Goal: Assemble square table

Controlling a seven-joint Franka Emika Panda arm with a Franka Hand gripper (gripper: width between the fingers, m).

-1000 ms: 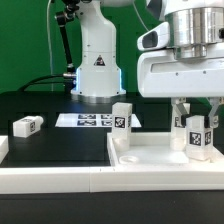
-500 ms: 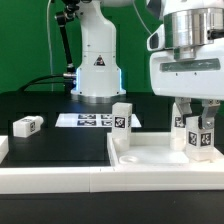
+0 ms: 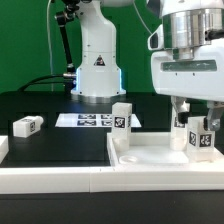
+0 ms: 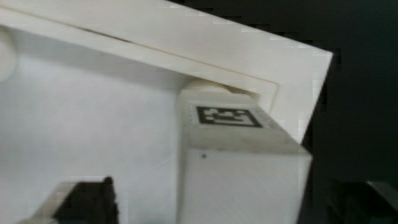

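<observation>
Before a green backdrop, a black bench (image 3: 60, 150) is seen, with the square slab (image 3: 160, 158) laid on it at the exterior view's right and the marker board (image 3: 88, 120) behind. An upright leg (image 3: 121, 120) is stood on the slab's corner toward the exterior view's left, a second leg (image 3: 200, 140) is stood at its right, and a loose leg (image 3: 27, 125) is left lying well apart on the bench. The end effector (image 3: 196, 120) is held just above the second leg (image 4: 240, 150), its fingers (image 4: 80, 203) spread wider than the leg, with nothing gripped.

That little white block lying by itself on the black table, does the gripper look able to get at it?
Probably yes. The loose leg lies alone with nothing over or against it, though the gripper is across the scene at the second leg on the slab.
</observation>
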